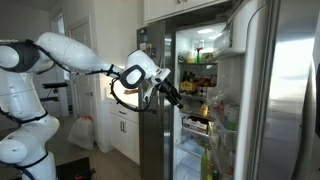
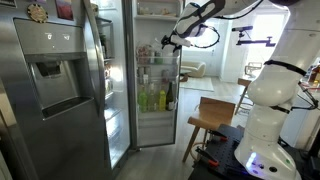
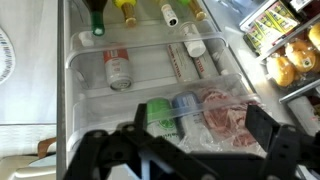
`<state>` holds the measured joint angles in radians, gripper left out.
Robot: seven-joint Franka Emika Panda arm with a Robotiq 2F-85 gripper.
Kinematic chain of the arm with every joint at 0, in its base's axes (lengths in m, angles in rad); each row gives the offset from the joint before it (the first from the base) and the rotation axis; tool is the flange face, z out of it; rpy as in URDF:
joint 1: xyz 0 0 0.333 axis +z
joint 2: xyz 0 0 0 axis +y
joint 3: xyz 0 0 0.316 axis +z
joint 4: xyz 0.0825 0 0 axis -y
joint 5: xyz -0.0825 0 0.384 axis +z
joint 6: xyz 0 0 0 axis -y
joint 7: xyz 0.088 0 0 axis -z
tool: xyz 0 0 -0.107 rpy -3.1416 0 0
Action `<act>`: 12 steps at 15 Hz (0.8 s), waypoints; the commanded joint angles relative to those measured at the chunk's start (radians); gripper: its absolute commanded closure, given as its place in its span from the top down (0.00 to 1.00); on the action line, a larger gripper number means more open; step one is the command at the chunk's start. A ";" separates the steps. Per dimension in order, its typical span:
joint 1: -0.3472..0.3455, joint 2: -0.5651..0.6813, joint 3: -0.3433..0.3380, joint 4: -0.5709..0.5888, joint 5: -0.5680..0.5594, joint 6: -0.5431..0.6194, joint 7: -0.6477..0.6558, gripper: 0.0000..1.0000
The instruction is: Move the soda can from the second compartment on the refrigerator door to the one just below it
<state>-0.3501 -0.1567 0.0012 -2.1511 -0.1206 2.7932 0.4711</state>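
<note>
In the wrist view the soda can (image 3: 157, 115), small with a green and white label, lies in a clear bin of the refrigerator door (image 3: 75, 80). Beside it are a grey-blue can (image 3: 185, 108) and a pink packet in plastic (image 3: 225, 112). My gripper (image 3: 200, 135) is open and empty; its dark fingers straddle this bin from just outside it. In both exterior views the gripper (image 1: 172, 97) (image 2: 168, 42) reaches toward the bins of the open door (image 1: 238, 95) (image 2: 155, 90).
The adjoining bin holds a red and white can (image 3: 118, 70) and a long packet (image 3: 176, 62). Bottles (image 3: 168, 14) stand in the bin beyond. Fridge shelves with food (image 3: 290, 55) are at the right. A steel dispenser door (image 2: 60, 80) and a wooden stool (image 2: 215, 112) stand nearby.
</note>
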 commanded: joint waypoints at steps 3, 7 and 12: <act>-0.020 0.187 0.025 0.253 -0.163 -0.048 0.201 1.00; 0.003 0.305 0.008 0.411 -0.234 -0.083 0.285 1.00; 0.011 0.427 -0.005 0.578 -0.252 -0.146 0.301 1.00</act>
<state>-0.3528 0.1951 0.0105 -1.6972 -0.3422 2.7105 0.7337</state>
